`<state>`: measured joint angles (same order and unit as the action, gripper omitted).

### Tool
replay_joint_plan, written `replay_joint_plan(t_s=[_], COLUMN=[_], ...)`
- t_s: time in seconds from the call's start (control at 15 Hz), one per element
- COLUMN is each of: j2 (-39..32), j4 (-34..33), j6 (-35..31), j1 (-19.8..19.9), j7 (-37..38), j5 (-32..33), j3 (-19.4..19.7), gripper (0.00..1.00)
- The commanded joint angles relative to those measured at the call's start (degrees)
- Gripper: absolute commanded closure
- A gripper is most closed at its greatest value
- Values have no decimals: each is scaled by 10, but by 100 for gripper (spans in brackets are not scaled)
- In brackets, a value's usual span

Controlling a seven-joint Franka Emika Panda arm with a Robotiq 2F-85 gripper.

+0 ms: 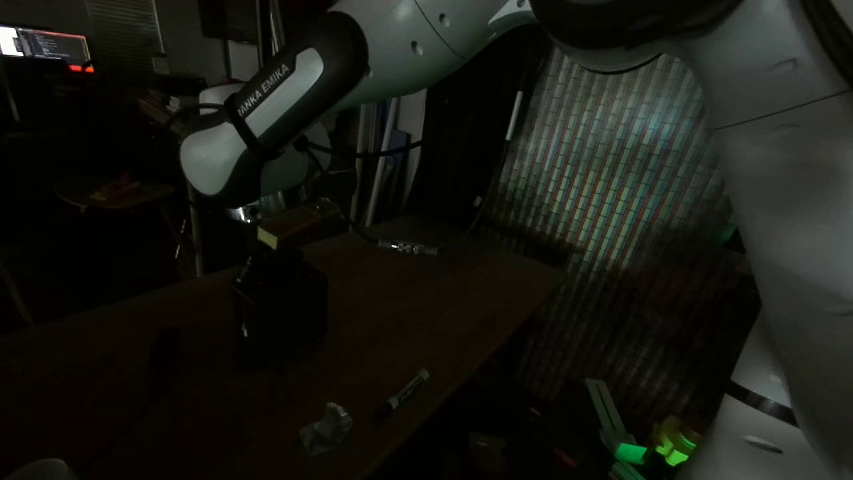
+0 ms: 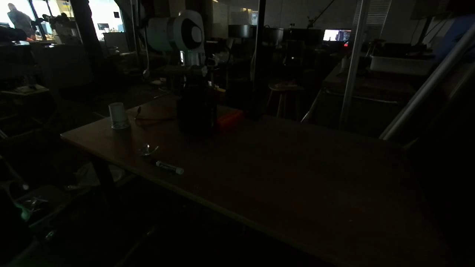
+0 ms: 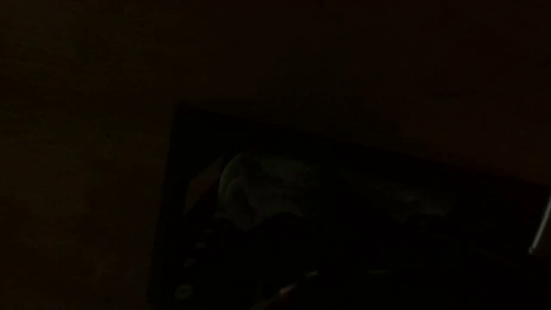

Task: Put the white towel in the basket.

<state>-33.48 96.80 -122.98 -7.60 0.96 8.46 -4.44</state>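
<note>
In an exterior view, I've got the white-and-black jointed arm point(image 1: 400, 50) stretched over the brown flat-topped table point(image 1: 413, 300), wrist aimed down, so the black tool point(image 1: 274, 263) sits right at the top of the black straight-sided basket point(image 1: 283, 317); reads as a pose for releasing from above. Grip lost in shadow: it's shut, but I can't tell whether it's holding cloth. In an exterior view, tool over basket too; the white cylindrical cup point(image 2: 118, 115), crumpled shiny scrap point(image 2: 147, 150) (foil or plastic, unclear) and slim white-and-dark marker point(image 2: 170, 167) are off to one side, so none blocks the opening. In the wrist view, nearly black, a pale, rounded roll of cloth, which I take for the white towel point(image 3: 271, 181), lies within the basket walls near a corner, probably bunched because soft fabric slumps against whatever confines it. Can't see whether the tool touches it. I'd judge the placing nearly done; next calls for a free grip, then a straight lift, since a snagged fold could pull the towel back out.
</note>
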Motion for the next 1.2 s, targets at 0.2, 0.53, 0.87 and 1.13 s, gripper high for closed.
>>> replay_joint_plan(t_s=[0.2,0.53,0.87,1.13], j2=[-54,-20,37,92], j4=[-27,-9,10,29], j6=[7,14,10,-3], j1=[-4,-8,-14,-24], j7=[-21,-7,14,48], j5=[-5,2,8,21], j3=[0,6,10,13], gripper=[100,100,100,100])
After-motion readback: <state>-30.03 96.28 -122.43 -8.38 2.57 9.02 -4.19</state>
